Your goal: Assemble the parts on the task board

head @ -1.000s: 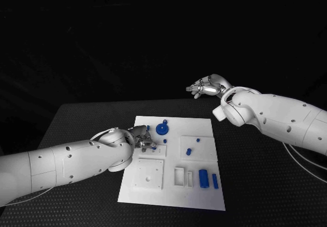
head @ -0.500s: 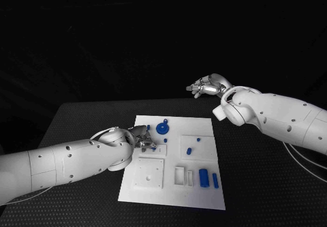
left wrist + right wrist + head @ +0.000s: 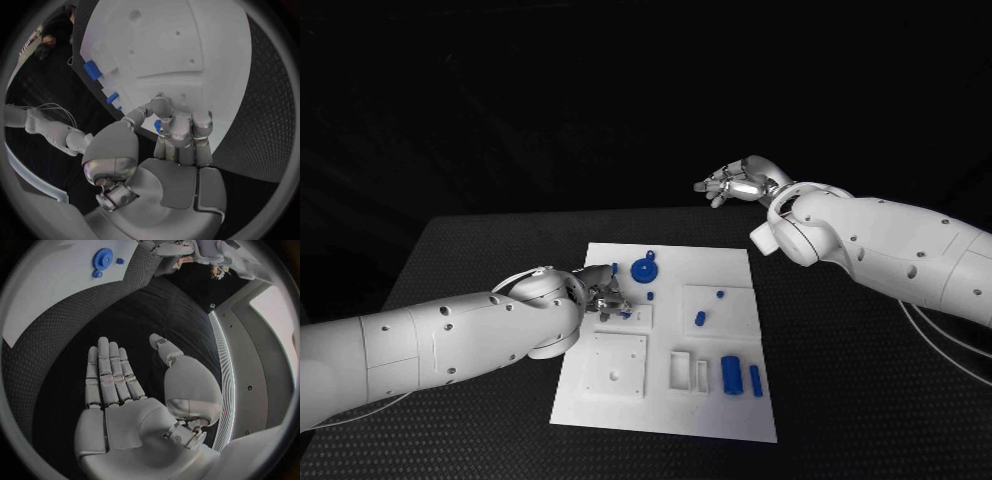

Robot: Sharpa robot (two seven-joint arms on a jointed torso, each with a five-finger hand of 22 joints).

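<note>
Board: white flat task board (image 3: 668, 400) lies mid-table on the black table (image 3: 848, 400).
Near parts: blue cylinder (image 3: 731, 374) and bar (image 3: 756, 380) at its near right.
Left hand (image 3: 604, 295): fingers curled, pinching a small blue part (image 3: 158, 125) over the board's left edge.
Gear: blue gear (image 3: 643, 271) toward the far edge.
Right hand (image 3: 737, 183): raised beyond the board, fingers apart, holding nothing.

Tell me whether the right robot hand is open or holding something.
Open. The right robot hand shows a bare palm with fingers stretched out above the black table.

Left hand (image 3: 600, 295) low over the task board's (image 3: 733, 262) left edge, fingers curled, pinching a small blue part (image 3: 158, 125). Right hand (image 3: 737, 183) raised beyond the board's far edge, fingers straight, holding nothing.
</note>
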